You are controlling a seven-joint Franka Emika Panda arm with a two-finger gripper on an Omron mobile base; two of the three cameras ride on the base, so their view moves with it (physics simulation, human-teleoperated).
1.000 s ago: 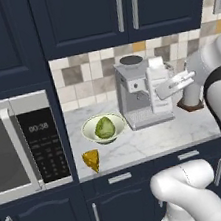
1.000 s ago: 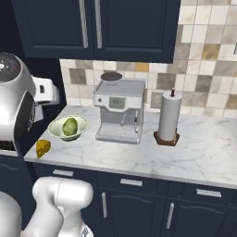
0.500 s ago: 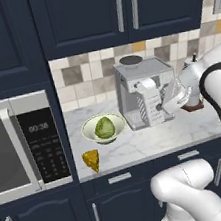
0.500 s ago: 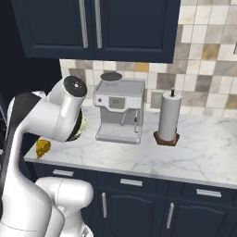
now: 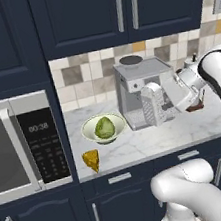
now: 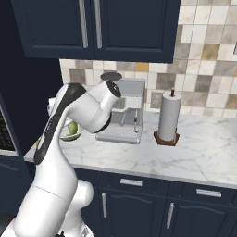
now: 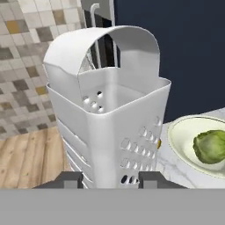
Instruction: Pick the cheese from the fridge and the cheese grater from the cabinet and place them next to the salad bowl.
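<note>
Change: the arm has swung left across the coffee machine, carrying the cheese grater toward the salad bowl.
Meaning: judged, only the set-down remains; the cheese already lies on the surface near the bowl.
Jaws: the gripper is clamped on the grater's body.
Grater: held between the jaws, above the surface, right of the bowl.
</note>
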